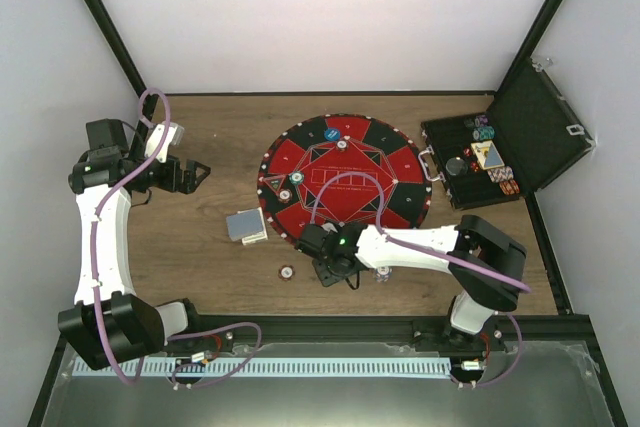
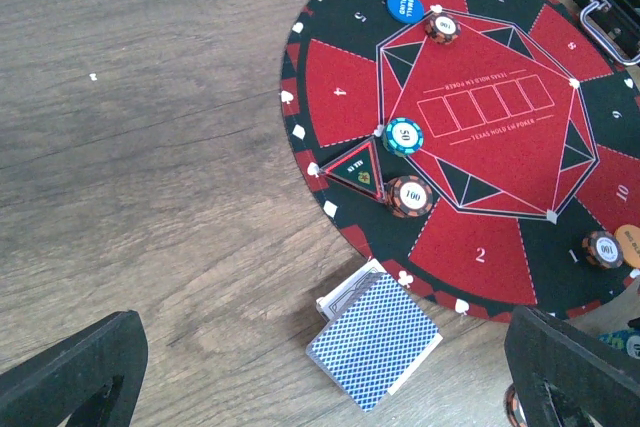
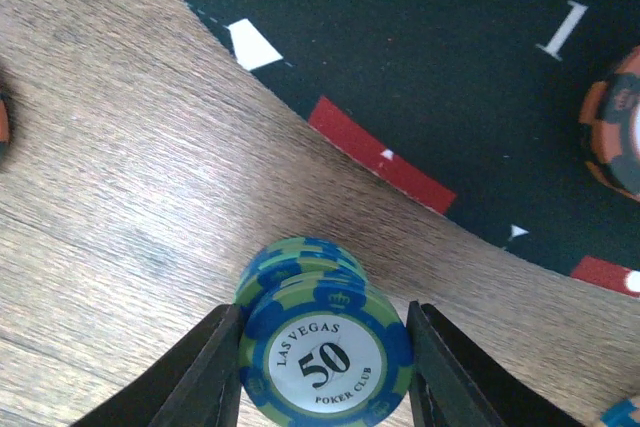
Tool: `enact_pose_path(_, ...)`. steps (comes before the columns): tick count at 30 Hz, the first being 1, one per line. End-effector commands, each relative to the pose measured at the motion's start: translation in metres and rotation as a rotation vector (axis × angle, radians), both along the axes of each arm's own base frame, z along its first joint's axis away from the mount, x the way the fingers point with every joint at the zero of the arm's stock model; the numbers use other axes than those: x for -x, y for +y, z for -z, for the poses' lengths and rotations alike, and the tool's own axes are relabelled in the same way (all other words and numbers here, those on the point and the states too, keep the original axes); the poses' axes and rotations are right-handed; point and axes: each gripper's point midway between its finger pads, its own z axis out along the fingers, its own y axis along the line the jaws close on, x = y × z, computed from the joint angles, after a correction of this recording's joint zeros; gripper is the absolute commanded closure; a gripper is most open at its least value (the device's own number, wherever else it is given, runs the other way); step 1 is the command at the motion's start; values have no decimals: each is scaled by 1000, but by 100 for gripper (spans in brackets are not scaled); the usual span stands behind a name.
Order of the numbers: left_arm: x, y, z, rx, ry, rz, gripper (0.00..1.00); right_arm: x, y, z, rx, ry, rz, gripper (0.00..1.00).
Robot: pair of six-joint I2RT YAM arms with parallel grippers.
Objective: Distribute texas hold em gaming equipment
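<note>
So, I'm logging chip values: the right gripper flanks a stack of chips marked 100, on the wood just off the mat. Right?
Not quite. The chip stack is marked 50, not 100; the right wrist view shows it. The rest holds: the right gripper flanks it, on the wood just off the mat.

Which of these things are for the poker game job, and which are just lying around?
For the job:
- card deck
- 50 chips, in the right claw
- 100 chip
- loose chip

Just lying about:
- black case
- purple cables
</note>
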Motion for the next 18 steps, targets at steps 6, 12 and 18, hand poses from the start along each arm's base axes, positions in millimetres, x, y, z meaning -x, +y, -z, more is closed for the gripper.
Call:
enact_pose_path(6, 1, 0, -14, -5, -41, 2, 0, -42, 1, -58, -35, -114, 23, 75)
enact_pose_path(12, 1, 0, -13, -9, -40, 3, 0, -100, -15, -89, -46, -202, 82, 75)
enact_pose_path(18, 0, 0, -11, 0, -33, 1, 0, -191, -42, -113, -41, -309, 208, 75)
